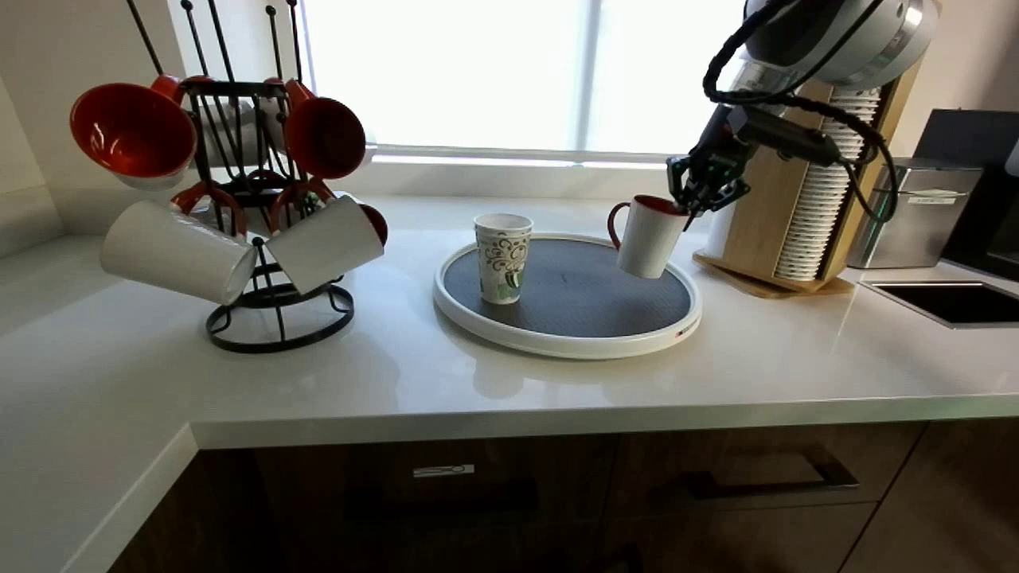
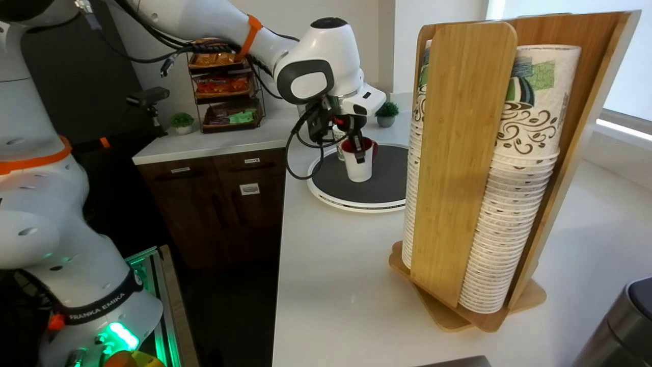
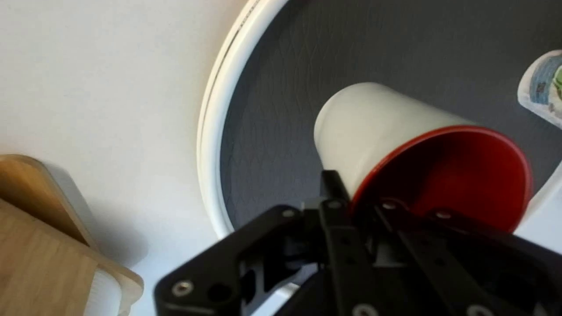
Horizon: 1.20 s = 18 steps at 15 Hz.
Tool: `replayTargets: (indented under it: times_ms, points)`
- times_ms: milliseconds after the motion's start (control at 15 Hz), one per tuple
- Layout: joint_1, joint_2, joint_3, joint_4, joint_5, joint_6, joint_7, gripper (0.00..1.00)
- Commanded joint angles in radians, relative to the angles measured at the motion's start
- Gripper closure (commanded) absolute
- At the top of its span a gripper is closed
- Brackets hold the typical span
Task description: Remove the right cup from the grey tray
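The white mug with a red inside [image 1: 646,243] is tilted over the right part of the round grey tray [image 1: 557,344] and seems held a little above it. The mug also shows in the other views [image 2: 356,168] [image 3: 373,123]. My gripper [image 1: 688,213] is shut on the mug's rim. In the wrist view, one finger of the gripper [image 3: 351,197] lies outside the wall and the other reaches into the red inside. A patterned paper cup [image 1: 503,263] stands upright on the tray's left part; only its edge shows in the wrist view [image 3: 544,87].
A wooden holder with stacked paper cups [image 1: 756,199] stands right of the tray; it is large in an exterior view [image 2: 458,178]. A black rack with several red and white mugs [image 1: 267,298] stands at left. The window sill [image 1: 509,171] is behind. The counter's front edge [image 1: 557,422] is nearer.
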Motion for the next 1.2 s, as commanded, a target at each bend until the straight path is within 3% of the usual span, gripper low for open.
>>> replayTargets:
  times_ms: [0,533,600,1000,1067,1133]
  points:
    - [-0.018,-0.056,-0.022,0.013,0.008,-0.061,0.044,0.98]
    - [-0.078,0.051,-0.070,0.283,0.029,-0.147,-0.033,0.98]
    - [-0.074,0.003,-0.074,0.187,-0.001,-0.103,-0.001,0.90]
    - [-0.077,0.052,-0.068,0.261,-0.001,-0.119,-0.012,0.90]
    - [-0.077,0.065,-0.063,0.278,0.012,-0.129,-0.020,0.98]
    - [-0.075,0.096,-0.056,0.315,0.025,-0.114,-0.032,0.98]
